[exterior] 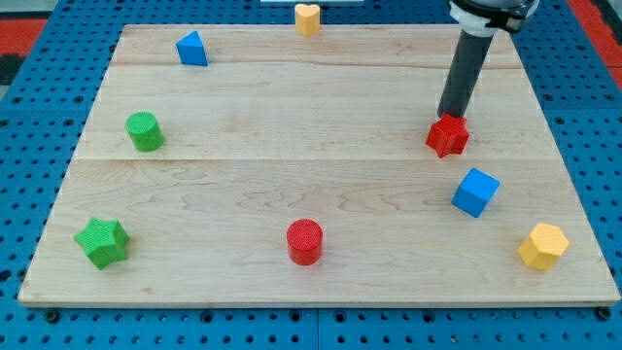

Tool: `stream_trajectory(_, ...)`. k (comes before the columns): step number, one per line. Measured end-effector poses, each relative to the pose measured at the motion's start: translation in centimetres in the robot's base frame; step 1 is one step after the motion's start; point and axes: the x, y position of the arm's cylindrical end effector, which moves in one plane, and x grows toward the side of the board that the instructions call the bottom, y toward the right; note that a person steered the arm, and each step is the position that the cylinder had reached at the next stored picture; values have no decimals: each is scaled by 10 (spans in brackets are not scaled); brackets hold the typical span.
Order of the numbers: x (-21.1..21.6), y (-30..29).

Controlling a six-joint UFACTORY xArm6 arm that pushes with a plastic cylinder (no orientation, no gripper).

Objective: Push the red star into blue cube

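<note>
The red star (447,136) lies on the wooden board at the view's right. The blue cube (475,192) sits just below it and slightly to the right, a small gap apart. My tip (451,117) is at the top edge of the red star, touching or nearly touching it, on the side away from the blue cube. The dark rod rises from there toward the view's top right.
A yellow hexagon block (542,245) sits at the lower right near the board's edge (321,297). A red cylinder (304,241), green star (102,242), green cylinder (144,131), blue triangular block (192,49) and yellow heart (307,18) lie elsewhere.
</note>
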Motion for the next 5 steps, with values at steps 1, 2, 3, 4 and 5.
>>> stream_trajectory(1, 1, 0)
stream_trajectory(2, 25, -5)
stream_trajectory(3, 89, -12)
stream_trajectory(4, 77, -6)
stream_trajectory(5, 51, -40)
